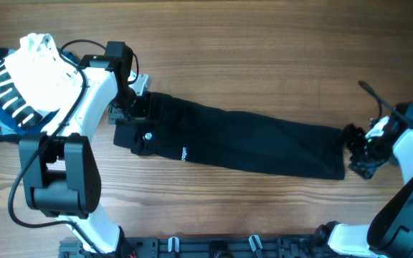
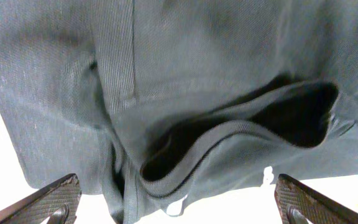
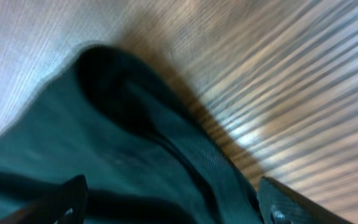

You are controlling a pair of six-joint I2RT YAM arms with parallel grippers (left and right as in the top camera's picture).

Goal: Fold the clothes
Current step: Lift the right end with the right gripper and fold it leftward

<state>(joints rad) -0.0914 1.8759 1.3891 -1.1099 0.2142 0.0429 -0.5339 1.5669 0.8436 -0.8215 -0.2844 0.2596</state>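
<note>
Worktop (image 1: pixel 264 79), wood, carries the shirt (image 1: pixel 249 143), which lies as one long black band running left to right, slightly slanted, sleeves already turned in. Spare garments (image 1: pixel 27 68) are heaped at the far left, apart from it. Left tool (image 1: pixel 138 107) hangs over the collar end with its jaws spread wide and nothing pinched. Right tool (image 1: pixel 361 147) sits at the hem end, also open, with cloth beneath it and not between its pads. Judged step: bringing one end over the other. To do it well, pinch every layer at the end's edge, lift low, lay it square, no dragging. Collar (image 2: pixel 229 134) gapes and wants flattening first. Logo (image 1: pixel 185 153) lies near the front edge.
</note>
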